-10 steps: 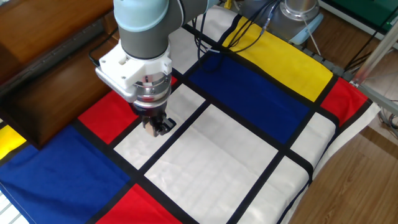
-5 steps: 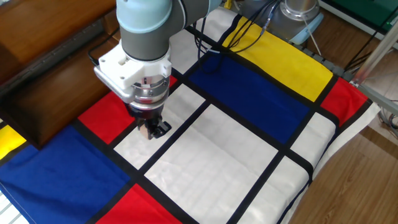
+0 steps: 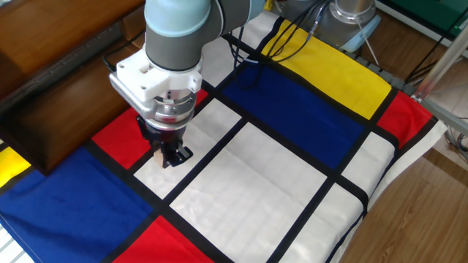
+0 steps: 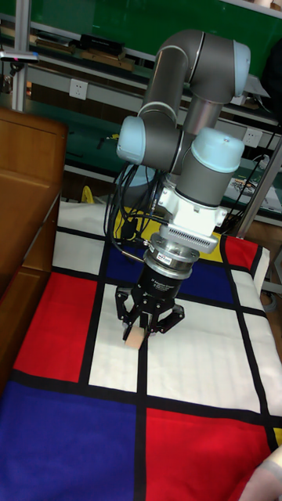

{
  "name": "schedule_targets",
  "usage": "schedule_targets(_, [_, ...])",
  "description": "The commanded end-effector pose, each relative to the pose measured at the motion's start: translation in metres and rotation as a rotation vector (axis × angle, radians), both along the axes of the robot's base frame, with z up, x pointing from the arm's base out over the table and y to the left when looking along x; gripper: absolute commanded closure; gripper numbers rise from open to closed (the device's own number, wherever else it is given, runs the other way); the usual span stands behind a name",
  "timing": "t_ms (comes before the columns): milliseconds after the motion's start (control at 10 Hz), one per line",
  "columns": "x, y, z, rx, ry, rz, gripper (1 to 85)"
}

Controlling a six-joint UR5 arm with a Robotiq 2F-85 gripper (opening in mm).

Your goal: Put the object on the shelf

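**Cube held in closed fingers above the table, shelf to the left**

Left side: the shelf (image 3: 58, 88) occupies the far left of the fixed view, dark brown boards with an upright panel. Its upper part is cut off by the frame edge. In the tall fixed view it fills a broad strip down the left side (image 4: 23, 203).

Centre-left: the gripper (image 4: 139, 330) points down over a white panel of the cloth (image 3: 278, 168), close to a black stripe and beside a red panel. The fingers are closed on the object (image 4: 133, 337), a pale beige cube that sticks out below the fingertips. In the fixed view the cube (image 3: 159, 156) is small and partly masked by the dark fingers. It does not touch the cloth.

Right side: the wooden floor beyond the cloth shows at the near right. White, blue and red panels to the right of the gripper carry nothing. Cables (image 3: 248, 44) trail over the far edge of the cloth.

Writing: a small label sits on the gripper body in the tall fixed view, too small to read.
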State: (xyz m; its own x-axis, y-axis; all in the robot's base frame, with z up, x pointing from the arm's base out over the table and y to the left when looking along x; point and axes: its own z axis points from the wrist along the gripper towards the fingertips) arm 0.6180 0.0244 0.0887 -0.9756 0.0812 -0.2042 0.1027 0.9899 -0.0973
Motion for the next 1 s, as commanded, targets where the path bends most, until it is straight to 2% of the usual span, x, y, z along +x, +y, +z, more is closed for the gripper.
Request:
schedule_targets(0, [-0.022, 0.002, -0.003, 0.008, 0.088, 0.027, 84.7])
schedule_targets(100, [-0.03, 0.005, -0.004, 0.018, 0.124, 0.045, 84.7])
schedule_targets(200, [-0.034, 0.004, -0.004, 0.015, 0.141, 0.059, 84.7])
schedule_targets(400, [-0.036, 0.005, -0.004, 0.017, 0.148, 0.052, 84.7])
schedule_targets(500, [-0.031, 0.001, -0.004, 0.008, 0.124, 0.013, 84.7])
schedule_targets(700, [-0.013, -0.003, -0.001, -0.001, 0.046, -0.04, 84.7])
schedule_targets(800, [-0.003, -0.003, 0.0, 0.002, 0.009, -0.036, 84.7])
schedule_targets(900, [0.001, 0.004, 0.001, 0.023, -0.006, -0.016, 84.7])
